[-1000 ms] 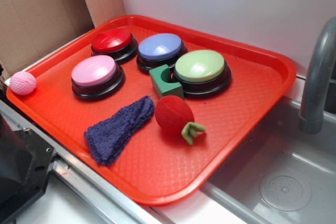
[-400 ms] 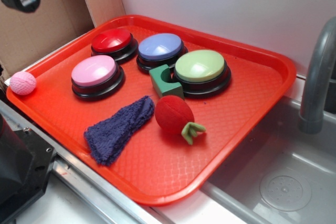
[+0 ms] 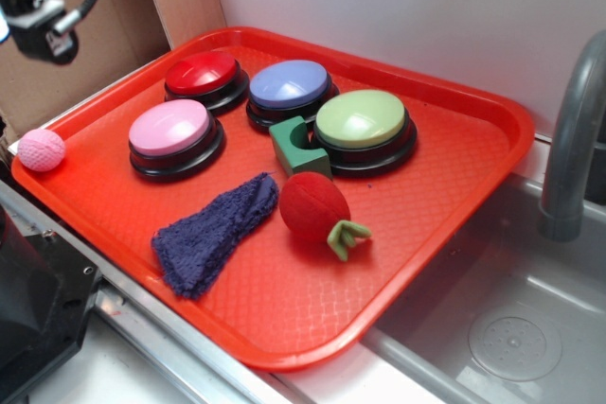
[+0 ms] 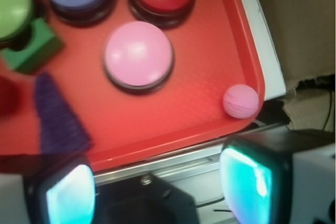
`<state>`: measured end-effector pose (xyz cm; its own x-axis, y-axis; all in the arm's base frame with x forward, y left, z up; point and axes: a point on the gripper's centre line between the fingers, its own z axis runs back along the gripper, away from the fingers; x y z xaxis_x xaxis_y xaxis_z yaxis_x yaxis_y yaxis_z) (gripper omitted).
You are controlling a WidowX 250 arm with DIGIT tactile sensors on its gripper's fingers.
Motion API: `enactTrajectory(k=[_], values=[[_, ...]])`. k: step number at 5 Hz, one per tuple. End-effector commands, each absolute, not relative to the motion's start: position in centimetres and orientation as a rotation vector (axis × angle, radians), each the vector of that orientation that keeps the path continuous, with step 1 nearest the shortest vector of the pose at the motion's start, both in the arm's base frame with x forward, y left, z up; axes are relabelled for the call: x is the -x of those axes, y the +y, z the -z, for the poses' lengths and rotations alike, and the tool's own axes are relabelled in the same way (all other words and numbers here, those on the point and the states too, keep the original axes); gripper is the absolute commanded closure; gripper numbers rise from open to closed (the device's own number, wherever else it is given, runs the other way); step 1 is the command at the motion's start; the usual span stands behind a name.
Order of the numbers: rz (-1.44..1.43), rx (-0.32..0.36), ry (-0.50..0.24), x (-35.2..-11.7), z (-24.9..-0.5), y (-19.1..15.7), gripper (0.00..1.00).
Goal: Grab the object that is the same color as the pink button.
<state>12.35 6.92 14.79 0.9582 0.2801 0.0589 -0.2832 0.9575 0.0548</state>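
Observation:
The small light-pink bumpy ball [image 3: 41, 149] rests against the left corner of the red tray [image 3: 445, 177], apart from everything else. In the wrist view the ball [image 4: 241, 100] lies at the tray's corner rim, to the right of the pink button [image 4: 138, 53]. The pink button [image 3: 170, 130] has a glossy pink dome on a black base and stands on the tray's left side. My gripper [image 3: 40, 21] hangs high at the top left, above and behind the ball. In the wrist view my gripper [image 4: 157, 192] is open and empty, its pads wide apart.
On the tray stand a red button [image 3: 201, 73], a blue button [image 3: 289, 84] and a green button [image 3: 362, 120]. A green block [image 3: 298, 147], a red plush ball with a green stem [image 3: 315, 207] and a purple cloth [image 3: 213, 232] lie there too. A sink and grey faucet [image 3: 573, 139] are at the right.
My gripper has come into the exterior view at the top left and moved down and slightly right. The ball and the things on the tray have not moved.

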Motion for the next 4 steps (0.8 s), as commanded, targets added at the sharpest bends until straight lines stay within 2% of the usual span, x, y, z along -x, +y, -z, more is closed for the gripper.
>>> enactTrajectory(k=[1,2,3,4], values=[[-0.298,-0.170,-0.106,-12.2,-11.6,11.3,0.00],[-0.314,-0.164,-0.138,-12.5,-9.5,13.3,0.00],[-0.325,-0.185,-0.106,-13.0,-7.5,14.6,0.00],[-0.365,-0.203,-0.115,-12.8,-5.9,15.9,0.00]])
